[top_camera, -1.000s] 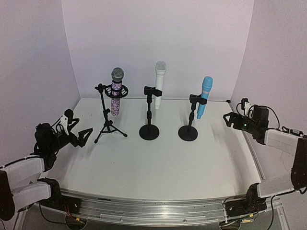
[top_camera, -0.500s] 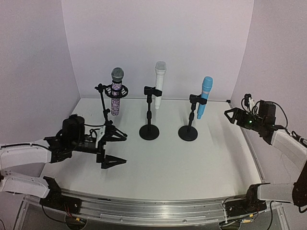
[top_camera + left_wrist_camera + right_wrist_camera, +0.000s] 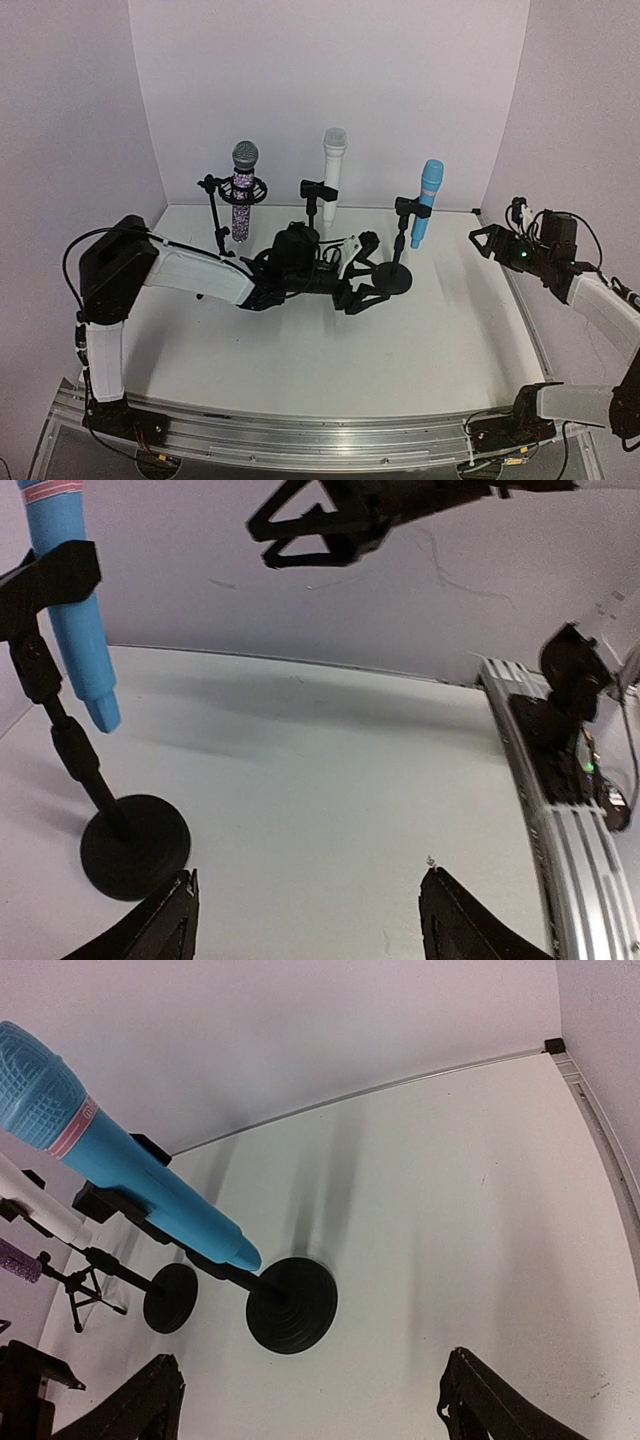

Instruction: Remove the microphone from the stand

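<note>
Three microphones stand in clips: a glittery purple one [image 3: 243, 192] on a tripod, a white one [image 3: 332, 175], and a blue one [image 3: 428, 202] on a round-based black stand [image 3: 396, 279]. My left gripper [image 3: 372, 268] is open and empty, well above the table just left of the blue microphone's stand base. In the left wrist view [image 3: 310, 910] the blue microphone [image 3: 75, 610] and its base [image 3: 135, 845] lie to the left. My right gripper [image 3: 477, 243] is open and empty, right of the blue microphone. The right wrist view [image 3: 310, 1390] shows the blue microphone [image 3: 135, 1175] tilted in its clip.
The white microphone's round base [image 3: 311, 275] sits behind my left arm. The tripod's legs [image 3: 225, 262] spread at the back left. White walls close the back and sides. A metal rail [image 3: 570, 830] runs along the table's right edge.
My left arm swept from the far left across the table to the blue microphone's stand base, gripper open. My right gripper rose slightly at first, then stayed still.
</note>
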`<state>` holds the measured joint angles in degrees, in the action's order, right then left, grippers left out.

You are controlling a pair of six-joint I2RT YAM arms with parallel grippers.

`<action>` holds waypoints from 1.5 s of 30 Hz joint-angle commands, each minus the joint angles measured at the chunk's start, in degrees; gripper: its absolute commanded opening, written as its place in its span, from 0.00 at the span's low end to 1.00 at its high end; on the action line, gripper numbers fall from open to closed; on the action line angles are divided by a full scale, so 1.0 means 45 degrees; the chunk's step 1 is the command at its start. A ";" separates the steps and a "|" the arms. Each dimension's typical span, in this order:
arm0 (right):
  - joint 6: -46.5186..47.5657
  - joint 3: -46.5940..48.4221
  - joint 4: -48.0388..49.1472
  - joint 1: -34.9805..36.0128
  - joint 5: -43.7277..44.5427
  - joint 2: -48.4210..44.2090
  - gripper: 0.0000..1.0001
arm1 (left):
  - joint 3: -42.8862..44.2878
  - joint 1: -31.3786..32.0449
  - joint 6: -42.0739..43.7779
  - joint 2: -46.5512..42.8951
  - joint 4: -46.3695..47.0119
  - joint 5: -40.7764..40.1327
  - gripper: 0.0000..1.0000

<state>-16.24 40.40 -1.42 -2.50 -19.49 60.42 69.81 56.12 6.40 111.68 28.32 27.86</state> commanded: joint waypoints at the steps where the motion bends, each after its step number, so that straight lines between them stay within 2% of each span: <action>1: -0.0289 0.0152 -0.0039 0.0067 -0.0095 -0.0193 0.86 | 0.2671 0.0146 -0.1720 0.2002 0.2277 -0.3488 0.78; 4: -0.0315 0.0258 -0.0038 0.0068 -0.0267 -0.0189 0.86 | 0.4703 0.0062 -0.1973 0.3610 0.1753 -0.4973 0.83; 9: -0.0077 0.0418 -0.0044 0.0067 -0.0637 -0.0360 0.86 | 0.6535 -0.0281 -0.2924 0.5193 0.1237 -0.5466 0.85; 14: 0.0205 0.0566 -0.0052 0.0068 -0.0800 -0.0574 0.86 | 0.8363 -0.0597 -0.2946 0.6820 0.1275 -0.4708 0.78; 17: 0.0231 0.0507 -0.0052 0.0067 -0.0825 -0.0636 0.86 | 0.9866 -0.0672 -0.2758 0.7951 0.1232 -0.4219 0.70; 25: 0.0111 -0.0078 -0.0040 0.0068 -0.0909 -0.1205 0.86 | 1.1930 -0.0784 -0.2547 0.9569 0.1616 -0.4492 0.68; 31: 0.0132 -0.0356 -0.0106 0.0063 -0.0942 -0.1604 0.86 | 1.3557 -0.0806 -0.2459 1.0638 0.1838 -0.4591 0.61; 34: 0.0186 -0.0402 -0.0135 0.0068 -0.0876 -0.1700 0.86 | 1.3546 -0.0814 -0.2532 1.0747 0.1935 -0.4534 0.54; 36: 0.0193 -0.0399 -0.0144 0.0068 -0.0837 -0.1705 0.86 | 1.3333 -0.0829 -0.2588 1.0675 0.2082 -0.4415 0.44; 41: 0.0203 -0.0299 -0.0147 0.0067 -0.0884 -0.1616 0.86 | 1.2275 -0.0827 -0.2655 1.0044 0.2930 -0.3413 0.06; 42: 0.0221 -0.0281 -0.0150 0.0068 -0.0887 -0.1609 0.86 | 1.2016 -0.0823 -0.2692 0.9883 0.3059 -0.3142 0.01; 45: 0.0248 -0.0194 -0.0138 0.0074 -0.0895 -0.1585 0.86 | 1.0786 -0.0811 -0.2931 0.9093 0.3632 -0.2471 0.00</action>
<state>-15.92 38.72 -2.32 -2.50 -22.70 53.56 124.12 52.52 -4.39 158.92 40.17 11.57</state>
